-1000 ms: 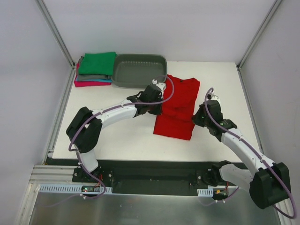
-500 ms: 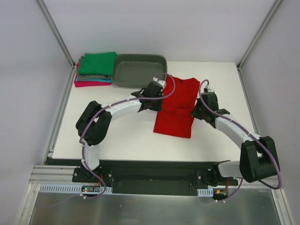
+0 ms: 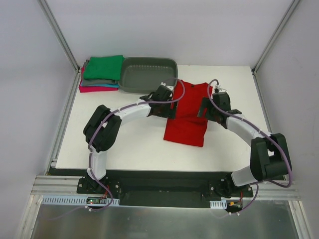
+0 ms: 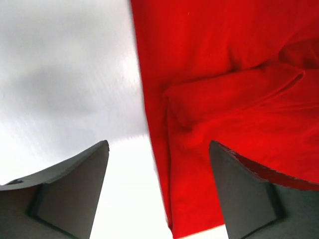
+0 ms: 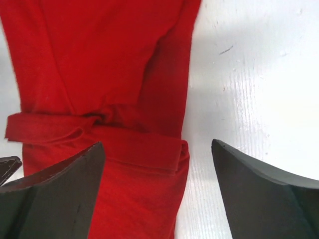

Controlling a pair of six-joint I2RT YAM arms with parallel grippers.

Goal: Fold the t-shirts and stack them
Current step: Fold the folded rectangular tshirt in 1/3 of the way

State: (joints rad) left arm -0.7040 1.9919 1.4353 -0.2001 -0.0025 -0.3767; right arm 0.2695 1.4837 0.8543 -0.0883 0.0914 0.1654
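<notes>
Scene: a red t-shirt (image 3: 188, 112) lies narrowed to a long strip on the white table (image 3: 124, 144), right of centre, its far end just beside the grey tub (image 3: 148, 74).
Finished pile: the folded shirts (image 3: 101, 74), green on top, sit at the far left corner, left of the tub and well apart from the red one.
Left gripper (image 4: 158, 149): spread wide and holding nothing, it straddles the shirt's left edge, one finger over bare table, the other over cloth.
Right gripper (image 5: 157, 144): also spread and empty, it straddles the right edge, with a tucked-in sleeve flap between its fingers.
Likely step: a pinch on both long edges, for the next crosswise fold.
Risk, thin grab: fingers closing on the top layer alone would let the lower layers sag out and undo the narrowing.
Risk, loose sleeves: the flaps lie unpinned (both wrist views show them slightly rumpled) and could spill open on a lift.
Risk, uneven arms: a pinch at unequal points, or one side rising first, would skew the fold.
Risk, tub: a far-side carry could snag cloth on its rim.
</notes>
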